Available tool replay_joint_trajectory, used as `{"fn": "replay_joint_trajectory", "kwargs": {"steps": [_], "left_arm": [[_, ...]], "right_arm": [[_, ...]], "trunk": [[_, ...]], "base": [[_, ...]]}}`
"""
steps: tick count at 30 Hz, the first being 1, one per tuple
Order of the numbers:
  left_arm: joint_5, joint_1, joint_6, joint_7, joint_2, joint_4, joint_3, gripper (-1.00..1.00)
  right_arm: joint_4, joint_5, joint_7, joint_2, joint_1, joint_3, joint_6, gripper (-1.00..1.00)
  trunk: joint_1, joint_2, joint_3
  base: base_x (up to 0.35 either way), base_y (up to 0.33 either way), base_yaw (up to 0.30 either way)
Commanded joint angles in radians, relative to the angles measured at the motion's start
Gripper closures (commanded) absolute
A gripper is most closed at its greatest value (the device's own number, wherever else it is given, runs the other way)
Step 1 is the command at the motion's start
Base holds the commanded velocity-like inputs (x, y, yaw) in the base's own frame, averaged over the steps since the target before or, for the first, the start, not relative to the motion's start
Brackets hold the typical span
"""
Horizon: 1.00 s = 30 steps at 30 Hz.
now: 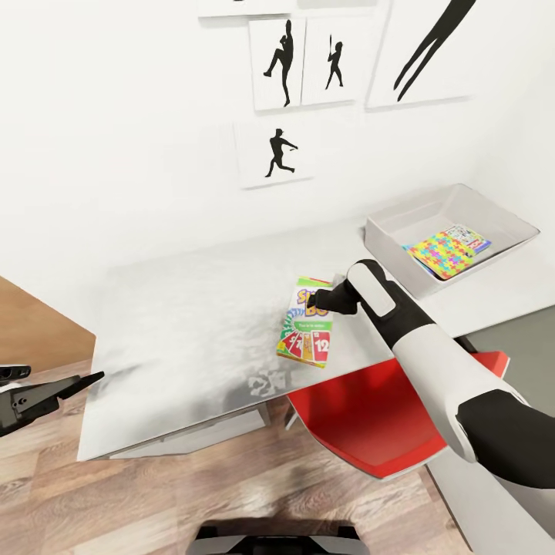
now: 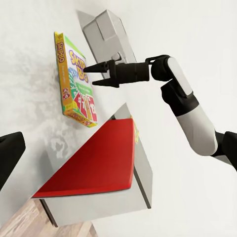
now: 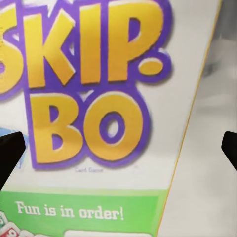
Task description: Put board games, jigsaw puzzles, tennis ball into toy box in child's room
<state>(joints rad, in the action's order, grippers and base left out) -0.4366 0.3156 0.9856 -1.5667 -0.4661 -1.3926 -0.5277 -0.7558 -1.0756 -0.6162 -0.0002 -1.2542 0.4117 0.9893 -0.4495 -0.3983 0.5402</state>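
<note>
The yellow-green-red "Skip-Bo" board game [image 1: 307, 324] lies flat on the pale grey table [image 1: 177, 324], near its front edge. My right gripper [image 1: 311, 297] hovers just over the box's far end, open, its fingers [image 2: 87, 69] spread above the lid and holding nothing. In the right wrist view the lettered lid [image 3: 98, 98] sits between the two dark fingertips [image 3: 10, 158]. The toy box [image 1: 383, 233] stands at the table's back right and holds a jigsaw puzzle [image 1: 439, 254] and a blue board game [image 1: 469, 237]. My left gripper [image 1: 68, 380] is open, low off the table's left end.
A red swivel chair seat [image 1: 370, 416] is tucked under the table's front edge below my right arm. Black baseball-player prints [image 1: 276, 150] hang on the white wall behind. Wood-plank floor [image 1: 154, 493] lies in front of the table.
</note>
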Motion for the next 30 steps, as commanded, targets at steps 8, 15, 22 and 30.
{"fn": "replay_joint_trajectory", "kwargs": {"steps": [8,15,22,30], "left_arm": [[0.001,0.000,0.010,-0.004,0.000,0.000,0.000,-1.00],[0.001,0.000,0.010,-0.004,-0.001,0.000,0.000,-1.00],[0.001,0.000,0.010,-0.004,-0.002,0.000,0.000,-1.00],[0.001,0.000,0.009,-0.004,-0.002,0.000,0.000,-1.00]], "right_arm": [[0.000,-0.008,-0.009,0.010,-0.001,0.006,-0.020,-1.00],[-0.001,-0.007,-0.008,0.015,-0.001,0.007,-0.025,-1.00],[-0.004,-0.007,-0.008,0.018,-0.001,0.007,-0.027,-1.00],[-0.007,-0.007,-0.008,0.056,-0.001,0.011,-0.028,-1.00]], "trunk": [[-0.001,-0.002,0.003],[-0.001,-0.002,0.006],[-0.001,-0.002,0.009],[-0.001,-0.002,0.015]], "base": [[0.000,0.000,0.000],[0.000,0.000,0.000],[0.000,0.000,0.000],[0.000,0.000,0.000]]}}
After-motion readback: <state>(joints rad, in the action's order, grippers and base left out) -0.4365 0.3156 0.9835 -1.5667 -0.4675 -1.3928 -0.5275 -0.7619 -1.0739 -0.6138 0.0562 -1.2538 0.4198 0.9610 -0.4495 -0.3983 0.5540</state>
